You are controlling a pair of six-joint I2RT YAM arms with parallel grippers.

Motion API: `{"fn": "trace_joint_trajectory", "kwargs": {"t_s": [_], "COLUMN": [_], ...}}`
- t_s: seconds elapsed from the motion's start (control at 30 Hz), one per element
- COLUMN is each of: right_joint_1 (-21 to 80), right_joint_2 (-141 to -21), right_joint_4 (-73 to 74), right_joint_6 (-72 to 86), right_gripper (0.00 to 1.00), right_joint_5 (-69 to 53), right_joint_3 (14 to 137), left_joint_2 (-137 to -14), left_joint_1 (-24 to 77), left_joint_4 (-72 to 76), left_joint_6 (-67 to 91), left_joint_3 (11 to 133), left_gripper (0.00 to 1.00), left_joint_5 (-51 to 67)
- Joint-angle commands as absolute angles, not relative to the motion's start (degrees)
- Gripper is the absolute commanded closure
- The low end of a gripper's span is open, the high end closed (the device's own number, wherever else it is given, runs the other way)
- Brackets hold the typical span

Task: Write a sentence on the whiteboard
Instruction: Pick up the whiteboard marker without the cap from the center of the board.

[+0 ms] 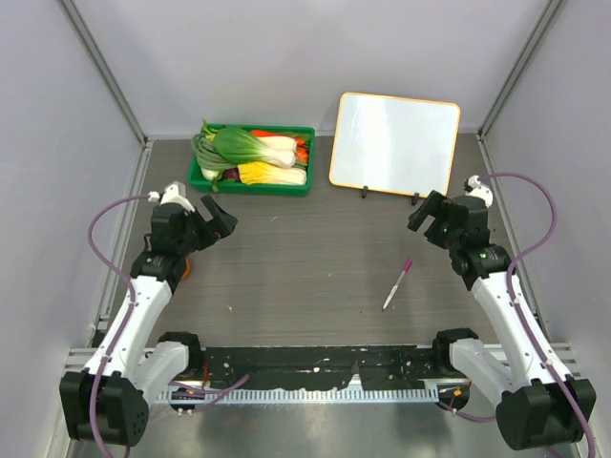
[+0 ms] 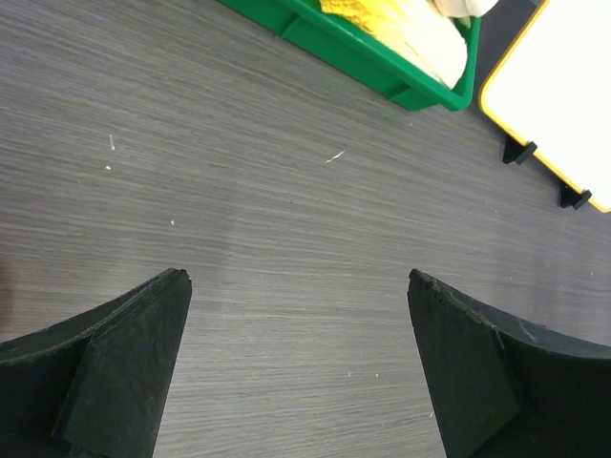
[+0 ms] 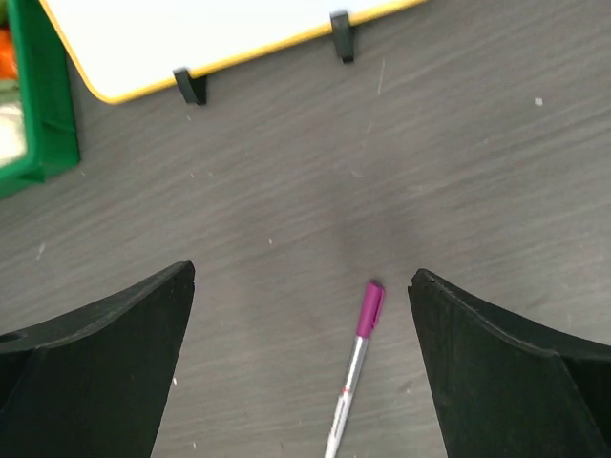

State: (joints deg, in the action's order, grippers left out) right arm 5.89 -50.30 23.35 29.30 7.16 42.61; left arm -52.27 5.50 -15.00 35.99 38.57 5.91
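The whiteboard (image 1: 395, 143) leans at the back right on two black feet; its white face shows no writing, so the sentence is not in view. It also shows in the left wrist view (image 2: 558, 91) and the right wrist view (image 3: 210, 33). A silver marker with a purple cap (image 1: 397, 283) lies on the table in front of it, seen between my right fingers (image 3: 351, 367). My left gripper (image 1: 218, 218) is open and empty over the bare table (image 2: 301, 277). My right gripper (image 1: 427, 212) is open and empty above the marker (image 3: 301, 277).
A green tray (image 1: 250, 181) of vegetables stands at the back, left of the whiteboard; its corner shows in the left wrist view (image 2: 410, 91). Grey walls close in the table on three sides. The black rail runs along the near edge.
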Motion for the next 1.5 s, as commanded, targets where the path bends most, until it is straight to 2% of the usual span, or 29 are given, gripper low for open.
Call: {"fn": "trace_joint_trajectory", "kwargs": {"t_s": [0.0,0.2,0.37,0.5,0.6,0.7,0.8,0.87,0.9,0.93,1.0,1.03,1.27,1.47], "right_joint_1": [5.8,7.6,10.2,11.7,12.3,12.7,12.7,12.8,12.7,12.7,12.7,12.7,12.8,13.2], "right_joint_2": [-52.2,-56.2,-60.7,-64.4,-67.6,-71.1,-74.2,-75.8,-76.1,-76.6,-77.3,-77.3,-71.2,-62.7], "right_joint_4": [34.0,39.9,38.2,33.9,31.3,29.2,27.8,26.6,25.9,25.0,24.1,23.9,24.3,13.5], "right_joint_6": [31.2,33.4,35.3,35.7,35.9,36.1,35.5,35.6,35.7,35.6,35.4,35.2,33.8,36.3], "right_gripper": [0.01,0.04,0.1,0.26,0.3,0.42,0.46,0.53,0.63,0.68,0.95,0.98,0.99,0.99], "right_joint_5": [4.7,1.3,1.9,-1.4,-1.9,-2.4,-2.0,-2.0,-2.1,-2.3,-3.1,-3.3,-7.6,-15.5], "right_joint_3": [46.8,43.5,39.8,37.6,36.4,35.1,34.3,33.6,32.9,32.6,32.3,32.7,41.2,46.3], "left_joint_2": [-53.4,-58.7,-66.6,-70.9,-72.3,-72.9,-73.0,-72.8,-72.6,-72.2,-71.5,-70.9,-68.9,-71.3], "left_joint_1": [5.2,5.9,11.8,18.1,21.2,22.4,22.9,22.9,22.9,23.0,23.0,23.0,23.0,26.1], "left_joint_4": [-16.4,-17.0,-24.6,-29.3,-29.9,-30.4,-31.4,-31.9,-32.1,-32.2,-32.3,-32.5,-31.0,-24.7], "left_joint_6": [36.0,34.0,30.3,28.6,28.5,28.2,27.7,27.2,27.0,26.9,26.5,26.3,25.7,28.4], "left_joint_3": [42.4,45.3,54.9,61.6,63.9,65.5,66.6,67.1,67.2,67.3,67.2,67.1,67.3,68.6], "left_gripper": [0.0,0.0,0.0,0.0,0.0,0.0,0.0,0.0,0.0,0.0,0.0,0.0,0.0,0.0], "left_joint_5": [8.5,14.2,9.3,4.1,2.3,1.1,0.5,0.4,0.5,0.4,1.0,1.2,10.4,20.1]}}
